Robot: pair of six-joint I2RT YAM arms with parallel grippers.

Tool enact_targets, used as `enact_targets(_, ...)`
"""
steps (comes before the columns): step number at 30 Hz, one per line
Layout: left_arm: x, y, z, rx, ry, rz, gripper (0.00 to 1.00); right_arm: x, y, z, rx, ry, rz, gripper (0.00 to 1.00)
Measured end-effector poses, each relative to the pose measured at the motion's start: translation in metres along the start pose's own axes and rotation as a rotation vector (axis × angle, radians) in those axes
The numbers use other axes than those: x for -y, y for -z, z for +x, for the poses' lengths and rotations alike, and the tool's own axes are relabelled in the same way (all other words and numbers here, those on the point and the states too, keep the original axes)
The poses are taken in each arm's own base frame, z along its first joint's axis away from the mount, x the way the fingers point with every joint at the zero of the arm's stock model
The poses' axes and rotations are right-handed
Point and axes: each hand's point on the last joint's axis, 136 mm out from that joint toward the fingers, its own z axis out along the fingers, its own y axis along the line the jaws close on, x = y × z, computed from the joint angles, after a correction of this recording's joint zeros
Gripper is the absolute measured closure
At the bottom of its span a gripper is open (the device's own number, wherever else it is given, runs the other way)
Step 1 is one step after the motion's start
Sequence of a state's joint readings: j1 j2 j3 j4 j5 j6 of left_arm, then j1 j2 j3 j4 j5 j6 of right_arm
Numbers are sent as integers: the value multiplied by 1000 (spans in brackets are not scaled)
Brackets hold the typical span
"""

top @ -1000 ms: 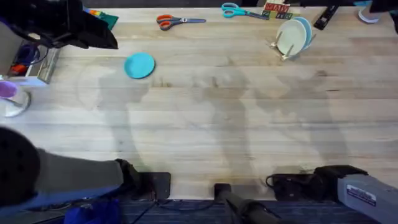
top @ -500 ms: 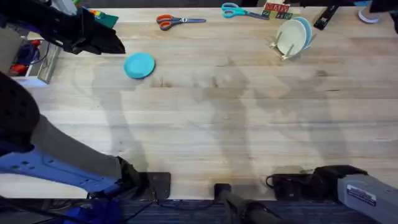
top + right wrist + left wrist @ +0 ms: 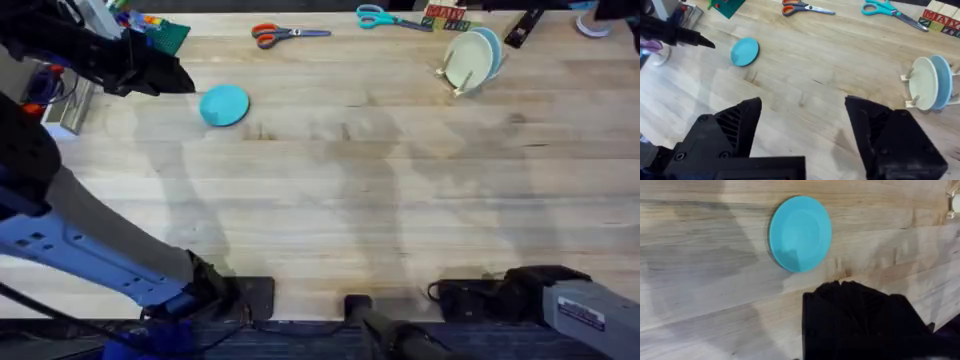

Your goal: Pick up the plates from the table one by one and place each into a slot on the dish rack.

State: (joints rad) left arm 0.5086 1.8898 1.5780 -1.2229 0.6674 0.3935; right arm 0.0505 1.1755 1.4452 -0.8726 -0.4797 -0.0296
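Cyan plate [image 3: 224, 105] flat on worktop [image 3: 340, 200], far left. Left gripper [image 3: 183, 80] just beside it, fingers pressed closed. Right gripper [image 3: 802, 120] parked near, fingers spread wide. Advice: open wide, catch rim.

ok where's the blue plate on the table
In the overhead view the blue plate lies flat at the table's far left, just right of the left gripper.

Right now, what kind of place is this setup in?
Probably a lab or workshop bench set up for robot practice, not a kitchen. A small wooden dish rack holding two plates stands on a plank table alongside craft scissors, lettered toy blocks and a loose cyan plate.
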Motion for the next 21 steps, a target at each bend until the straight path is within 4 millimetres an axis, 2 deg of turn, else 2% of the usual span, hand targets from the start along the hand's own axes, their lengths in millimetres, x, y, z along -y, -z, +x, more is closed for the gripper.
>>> enact_targets(14, -29, -32, -5, -26, 23, 14, 958, 0, 0, 0, 0, 0, 0, 6)
enact_targets(21, -35, -37, -8, -17, 17, 10, 959, 0, 0, 0, 0, 0, 0, 8)
